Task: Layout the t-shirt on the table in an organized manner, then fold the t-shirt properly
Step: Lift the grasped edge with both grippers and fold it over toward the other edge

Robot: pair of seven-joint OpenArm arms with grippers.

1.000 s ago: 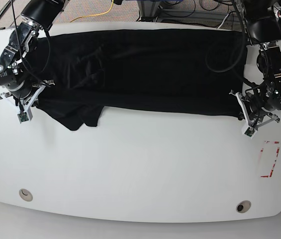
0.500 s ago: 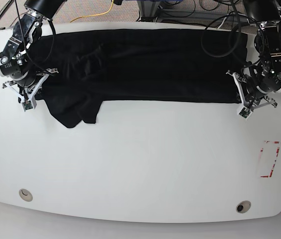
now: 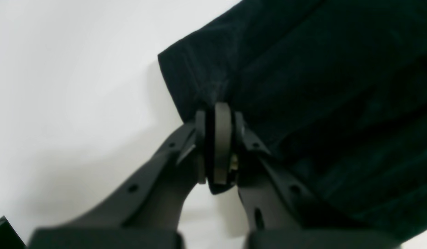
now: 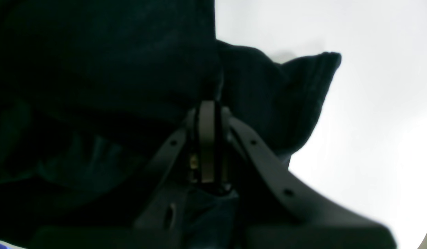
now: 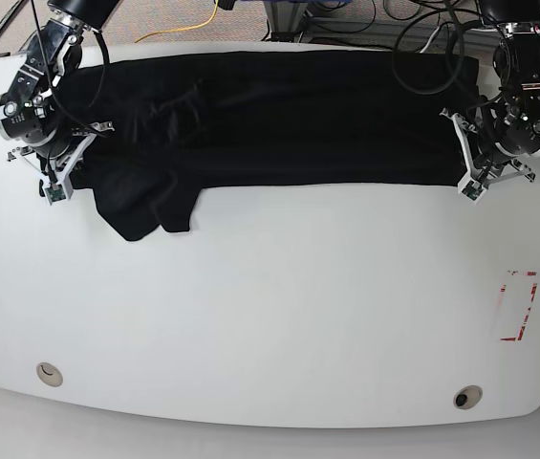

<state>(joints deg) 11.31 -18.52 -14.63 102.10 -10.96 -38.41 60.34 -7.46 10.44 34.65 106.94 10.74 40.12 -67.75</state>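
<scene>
The t-shirt [image 5: 279, 120] lies stretched as a long black band across the far part of the table [image 5: 270, 316], running nearly from one side edge to the other, with its near hem drawn into a fairly straight line. At the base view's left end a loose flap of fabric (it looks like a sleeve) droops toward the near side and sits rumpled on the white surface. The right gripper [image 4: 208, 107] is at that end, its fingers clenched on a bunched fold of the black cloth, a puckered corner sticking out just past the pinch. The left gripper [image 3: 216, 109] is at the opposite end, likewise clamped tight on the shirt's edge, with cloth squeezed between the closed pads and a corner of the garment poking out beside it over bare tabletop. Both arms reach in from the far side. Near the front, well apart from the shirt, are a red tape rectangle [image 5: 518, 306] and two round grommet holes [image 5: 467, 396], one toward each near corner.
</scene>
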